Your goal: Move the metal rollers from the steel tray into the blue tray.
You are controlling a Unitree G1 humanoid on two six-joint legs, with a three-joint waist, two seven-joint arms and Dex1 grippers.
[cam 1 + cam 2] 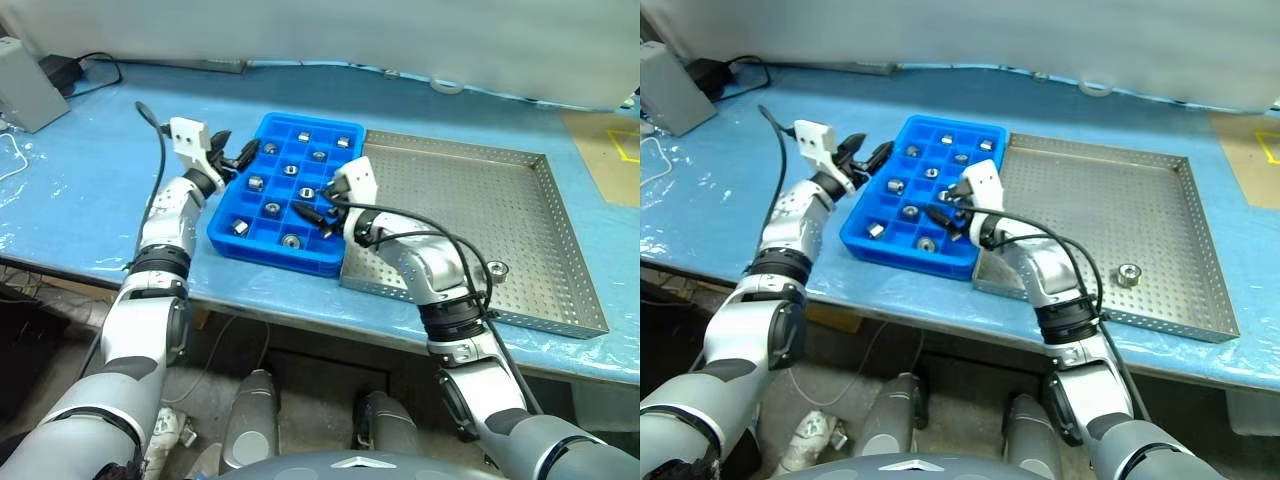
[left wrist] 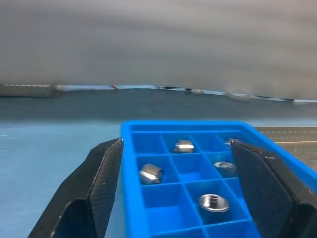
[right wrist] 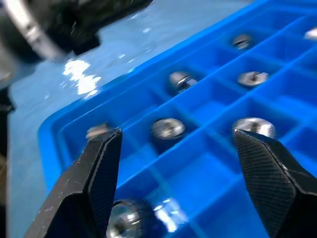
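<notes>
The job looks close to finished, judging by where the parts lie. The blue tray (image 1: 285,195) already carries most of the metal rollers (image 1: 256,184), one to a compartment across its grid, while the steel tray (image 1: 500,215) beside it is nearly bare: a single roller (image 1: 1128,274) rests on its perforated floor, well off to the right of the right gripper (image 1: 315,215) and nearer the robot. That gripper hovers over the blue tray's near compartments with its two black fingers spread apart and nothing between them; its wrist view shows rollers sitting in the cells just beyond and below the fingertips. The left gripper (image 1: 232,157) stands at the blue tray's far left corner, its fingers also apart and empty, one on either side of the tray's corner wall without visibly clamping it. What remains, as far as can be judged, is fetching that last roller from the steel tray and dropping it into a free blue cell.
</notes>
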